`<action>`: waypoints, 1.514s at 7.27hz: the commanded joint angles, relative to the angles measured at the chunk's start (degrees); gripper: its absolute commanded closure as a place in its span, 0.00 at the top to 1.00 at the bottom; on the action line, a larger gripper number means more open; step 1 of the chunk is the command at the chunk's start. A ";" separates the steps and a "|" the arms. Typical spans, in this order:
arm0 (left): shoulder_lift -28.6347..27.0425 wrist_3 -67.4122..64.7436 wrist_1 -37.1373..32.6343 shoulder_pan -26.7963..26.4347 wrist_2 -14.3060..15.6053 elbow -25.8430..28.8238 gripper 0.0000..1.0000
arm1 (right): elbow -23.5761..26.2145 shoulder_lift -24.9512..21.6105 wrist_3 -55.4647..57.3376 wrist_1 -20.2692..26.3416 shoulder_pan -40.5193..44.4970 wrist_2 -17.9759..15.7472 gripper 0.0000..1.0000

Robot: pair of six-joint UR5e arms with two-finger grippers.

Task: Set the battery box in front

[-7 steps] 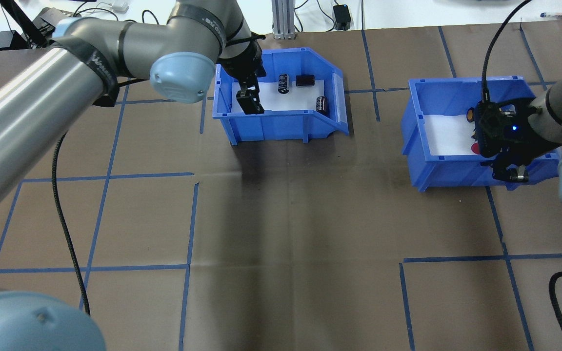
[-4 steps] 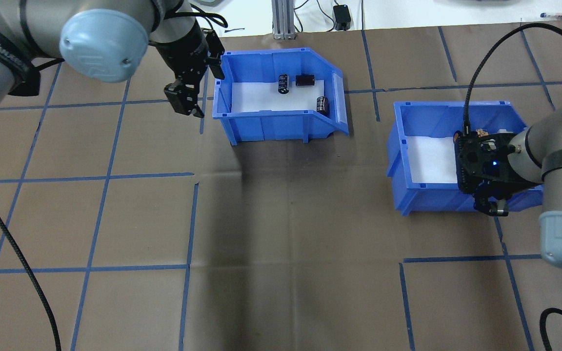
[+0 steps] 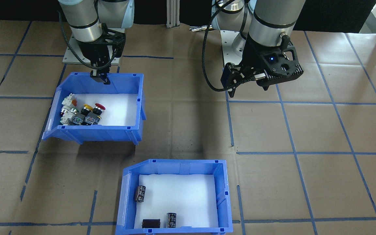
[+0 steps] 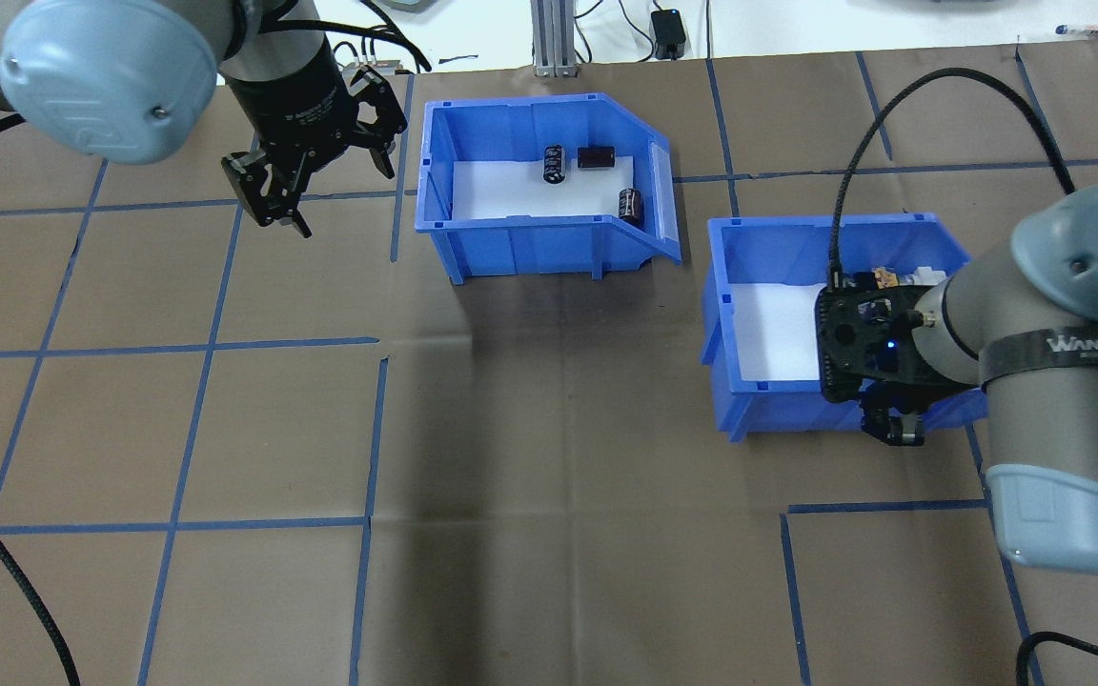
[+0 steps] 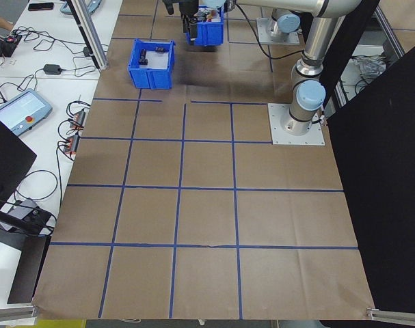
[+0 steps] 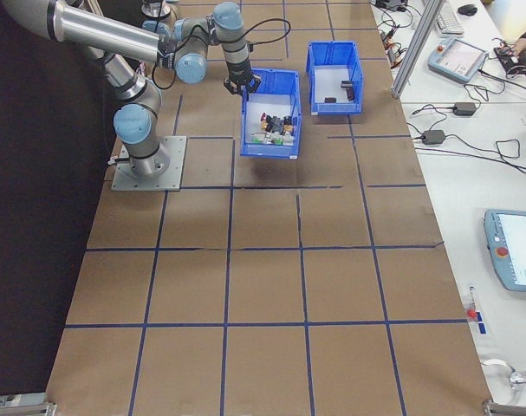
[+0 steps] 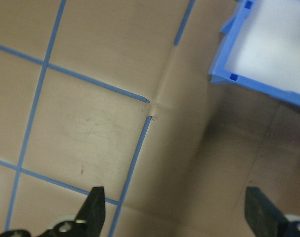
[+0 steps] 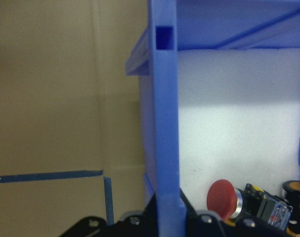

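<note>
The battery box [image 4: 549, 205] sits at the far edge of the table [image 4: 549, 457] from the robot, just short of the paper's end, its sloped cut-away side turned toward the switch bin [image 4: 797, 324]; the two bins stand near each other but apart.

The front-facing view looks straight down into the battery box [image 3: 175, 195] and shows three black cells [image 3: 141, 193] on white foam, one by the sloped side and two against the wall nearest that camera; the overhead view shows the same three. Only the front view lays out the switches [image 3: 82, 114] clearly, since from overhead the right arm covers most of them.

The left gripper [image 4: 280, 195] hangs over bare paper beside the battery box, jaws spread wide and holding nothing; its wrist camera catches just a corner of the box [image 7: 268, 54] and two fingertips [image 7: 93, 215] far apart.

The right gripper [image 3: 99, 76] is clamped on the switch bin's wall nearest the robot; its wrist camera shows that blue wall [image 8: 167, 148] running up between the fingers, with a red button [image 8: 223, 197] inside; the fingertips themselves show at the frame's bottom.

The side views show both bins small and far away; wide open paper lies across the rest of the table.
</note>
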 commanded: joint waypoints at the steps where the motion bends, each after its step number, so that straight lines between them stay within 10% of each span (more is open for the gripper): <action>1: 4.67 12.11 -0.23 0.12 -3.17 -5.10 1.00 | 0.06 0.94 6.84 -0.16 7.92 -0.02 0.00; 7: 9.09 17.49 0.29 1.97 -2.57 -10.22 1.00 | -0.47 13.94 26.27 -17.28 28.23 -6.96 0.00; 11: 9.79 17.84 -0.57 2.15 -0.04 -10.67 1.00 | -0.29 15.63 25.50 -20.11 28.78 -9.23 0.00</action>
